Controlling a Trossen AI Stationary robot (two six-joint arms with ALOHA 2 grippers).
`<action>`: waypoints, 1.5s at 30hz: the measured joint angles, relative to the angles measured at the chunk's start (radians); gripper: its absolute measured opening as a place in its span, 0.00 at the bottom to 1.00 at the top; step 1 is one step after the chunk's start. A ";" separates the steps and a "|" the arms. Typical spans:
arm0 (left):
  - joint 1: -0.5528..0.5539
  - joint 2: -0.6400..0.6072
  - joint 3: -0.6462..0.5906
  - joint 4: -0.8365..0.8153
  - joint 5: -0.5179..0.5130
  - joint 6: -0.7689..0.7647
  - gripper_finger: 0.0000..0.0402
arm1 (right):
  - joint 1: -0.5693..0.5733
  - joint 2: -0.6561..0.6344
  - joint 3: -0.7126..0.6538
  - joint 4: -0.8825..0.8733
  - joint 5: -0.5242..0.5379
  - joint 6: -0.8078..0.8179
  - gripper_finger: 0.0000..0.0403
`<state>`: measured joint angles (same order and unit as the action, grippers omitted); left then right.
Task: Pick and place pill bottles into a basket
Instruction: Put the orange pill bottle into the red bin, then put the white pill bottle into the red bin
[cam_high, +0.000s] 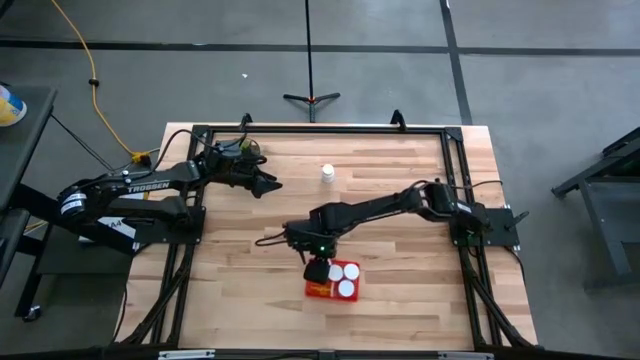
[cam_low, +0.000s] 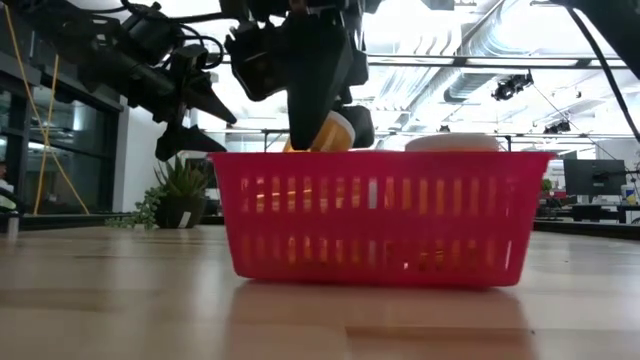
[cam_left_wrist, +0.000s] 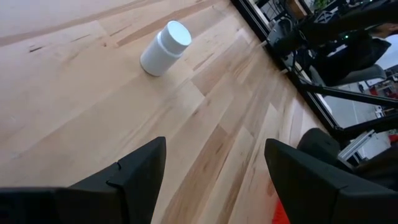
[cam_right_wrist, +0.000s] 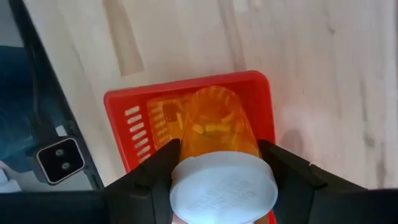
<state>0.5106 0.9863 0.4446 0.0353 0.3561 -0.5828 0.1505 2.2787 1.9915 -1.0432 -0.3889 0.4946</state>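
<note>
My right gripper (cam_right_wrist: 217, 171) pinches one orange pill bottle (cam_right_wrist: 217, 127) just above the red basket (cam_high: 333, 291). Three white caps (cam_high: 345, 278) show inside the basket. One whitish bottle (cam_high: 327, 174) stands alone on the table (cam_high: 400, 170), well apart. My left gripper (cam_left_wrist: 211, 168) waits spread open near it.

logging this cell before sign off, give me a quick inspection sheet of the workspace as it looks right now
surface: wooden table, bare boards in a black frame
job's things: red basket near the front edge, white caps showing inside; whitish bottle upright near the far edge
clutter: nothing seen
grippers: right tool over the basket, shut on an orange bottle; left tool open, above the table's far left
cables: yellow cable on the floor
surroundings: potted plant, tripod stand
</note>
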 joint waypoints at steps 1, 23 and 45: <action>0.000 0.000 0.000 -0.001 0.000 0.000 0.77 | -0.002 0.000 0.000 -0.008 0.001 0.000 0.47; 0.000 0.000 0.000 -0.011 0.049 -0.001 0.77 | -0.013 -0.005 0.054 0.049 0.037 0.030 0.60; 0.000 0.000 0.000 -0.017 0.046 -0.024 0.77 | -0.049 -0.010 0.175 -0.082 0.012 -0.035 0.67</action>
<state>0.5105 0.9867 0.4446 0.0185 0.4025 -0.6068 0.1014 2.2684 2.1664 -1.1249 -0.3774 0.4598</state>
